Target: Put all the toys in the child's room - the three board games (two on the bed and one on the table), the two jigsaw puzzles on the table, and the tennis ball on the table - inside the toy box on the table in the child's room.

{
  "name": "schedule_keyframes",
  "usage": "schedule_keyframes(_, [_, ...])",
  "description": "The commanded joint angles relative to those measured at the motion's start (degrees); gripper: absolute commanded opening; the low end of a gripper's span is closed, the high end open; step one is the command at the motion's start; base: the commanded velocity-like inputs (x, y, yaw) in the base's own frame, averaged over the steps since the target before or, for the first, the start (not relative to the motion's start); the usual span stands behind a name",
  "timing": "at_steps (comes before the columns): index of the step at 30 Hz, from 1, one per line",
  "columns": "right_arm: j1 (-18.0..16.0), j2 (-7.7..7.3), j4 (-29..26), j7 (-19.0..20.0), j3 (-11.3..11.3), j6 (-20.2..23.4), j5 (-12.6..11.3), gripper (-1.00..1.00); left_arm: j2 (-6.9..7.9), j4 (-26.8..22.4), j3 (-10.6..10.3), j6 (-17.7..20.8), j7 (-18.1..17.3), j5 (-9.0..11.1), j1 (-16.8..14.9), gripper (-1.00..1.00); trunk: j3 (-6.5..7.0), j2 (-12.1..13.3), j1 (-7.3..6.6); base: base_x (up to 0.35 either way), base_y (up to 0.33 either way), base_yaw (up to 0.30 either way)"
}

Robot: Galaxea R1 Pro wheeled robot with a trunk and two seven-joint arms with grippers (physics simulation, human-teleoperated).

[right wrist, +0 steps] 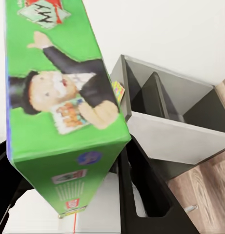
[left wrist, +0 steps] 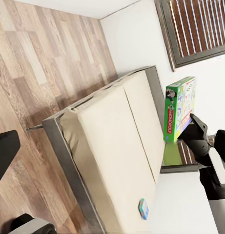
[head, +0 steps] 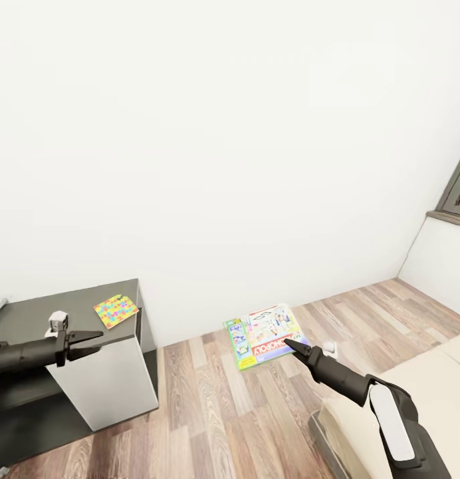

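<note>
**Right tool grips a green game box; left tool holds nothing**

Nearest the head camera is the right arm, its white-and-black forearm cut off by the frame's lower corner. The right tool (head: 291, 344) is closed on the edge of a Monopoly board game (head: 266, 336), a green-edged box with a red name band, held in the air above the wood-plank floor (head: 210, 406). In the right wrist view the box (right wrist: 53, 97) fills most of the frame and a dark finger shows on each side of it.

The left tool (head: 90, 340) hangs over the dark top of the table (head: 30, 313), with its fingers wide apart and nothing between them. A small white object (head: 56, 322) beside the arm is too small to identify. A jigsaw puzzle (head: 115, 311) lies flat at the table's far corner, near the edge.

The left wrist view looks across to the bed (left wrist: 117, 146), with its beige mattress and grey frame. A second small game box (left wrist: 144, 208) lies near the mattress edge, its print too small to read. A window (head: 459, 193) is cut off at the frame's edge.
</note>
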Motion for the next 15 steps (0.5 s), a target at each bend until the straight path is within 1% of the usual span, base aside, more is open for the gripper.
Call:
schedule_keyframes(1, [-0.1, 0.01, 0.0, 0.3, -0.1, 0.4, -0.2, -1.0, -0.01, 0.0, 0.0, 0.6, -0.2, -0.1, -0.1, 1.0, -0.13, -0.1, 0.04, 0.0, 0.0, 0.291])
schedule_keyframes(15, [-0.1, 0.01, 0.0, 0.2, -0.1, 0.4, -0.2, -1.0, -0.09, 0.0, 0.0, 0.6, -0.2, -0.2, -0.1, 1.0, -0.13, -0.1, 0.04, 0.0, 0.0, 0.291])
